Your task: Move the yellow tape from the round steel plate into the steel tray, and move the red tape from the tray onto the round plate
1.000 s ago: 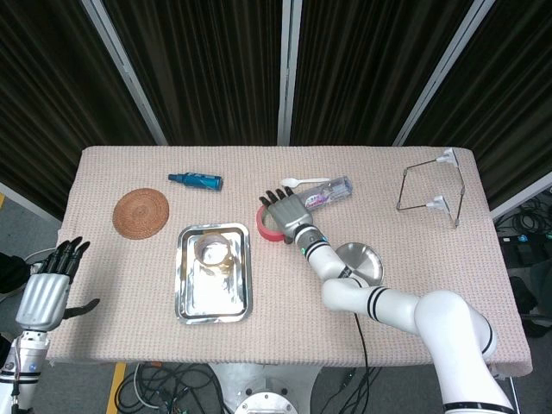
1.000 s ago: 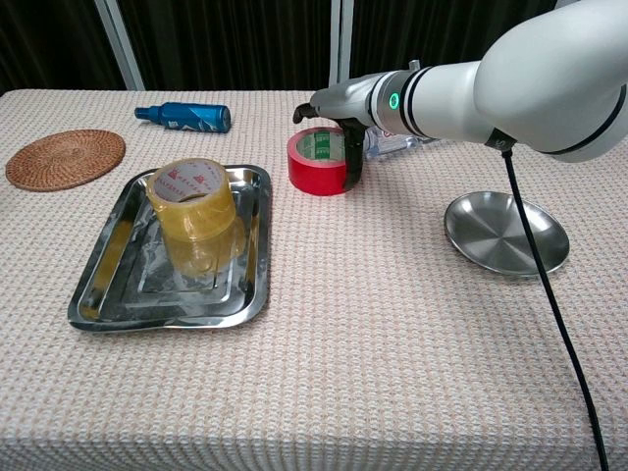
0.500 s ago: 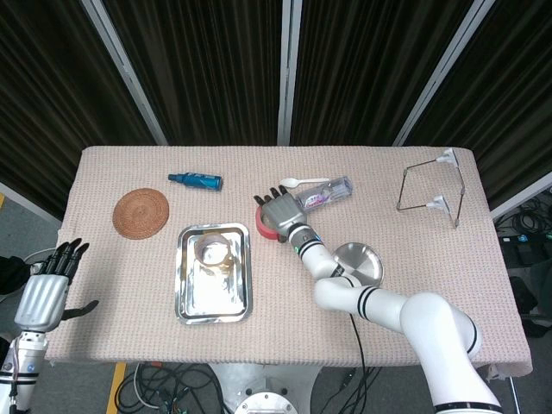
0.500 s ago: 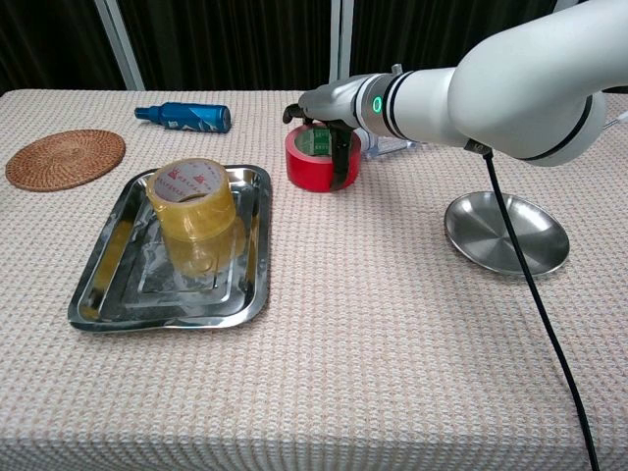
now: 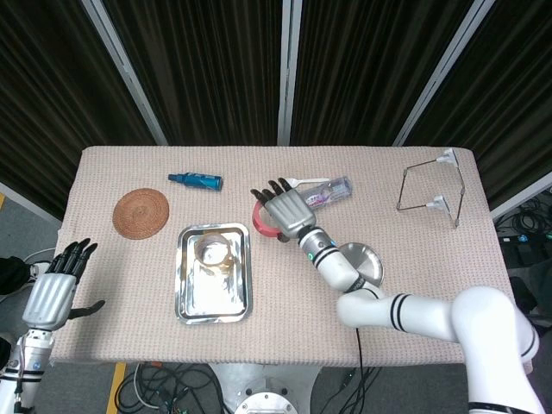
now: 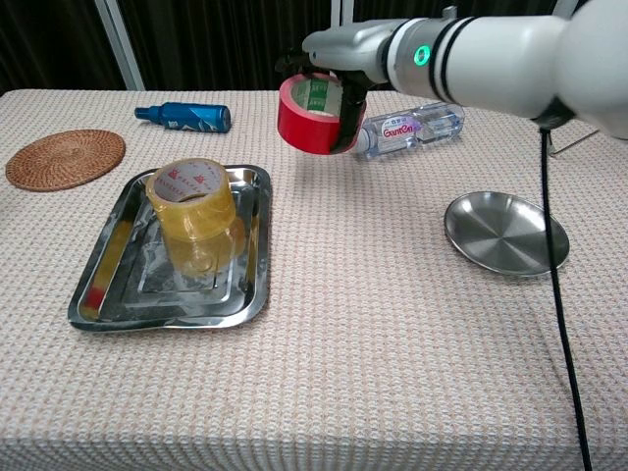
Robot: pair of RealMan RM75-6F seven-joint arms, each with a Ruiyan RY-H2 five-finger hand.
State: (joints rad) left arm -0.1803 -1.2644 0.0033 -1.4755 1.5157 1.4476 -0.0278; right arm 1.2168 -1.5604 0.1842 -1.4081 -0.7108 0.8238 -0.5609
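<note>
One red tape (image 6: 312,116) hangs gripped in the right hand (image 6: 339,59), which should carry it level across to the round plate (image 6: 505,234) before lowering.

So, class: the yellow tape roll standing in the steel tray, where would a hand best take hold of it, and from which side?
Probably from above. The yellow tape stands on end in the steel tray, its open core facing up and its top above the tray's raised rim. A hand coming down could pinch the roll's wall at the top edge, one finger inside the core.
</note>
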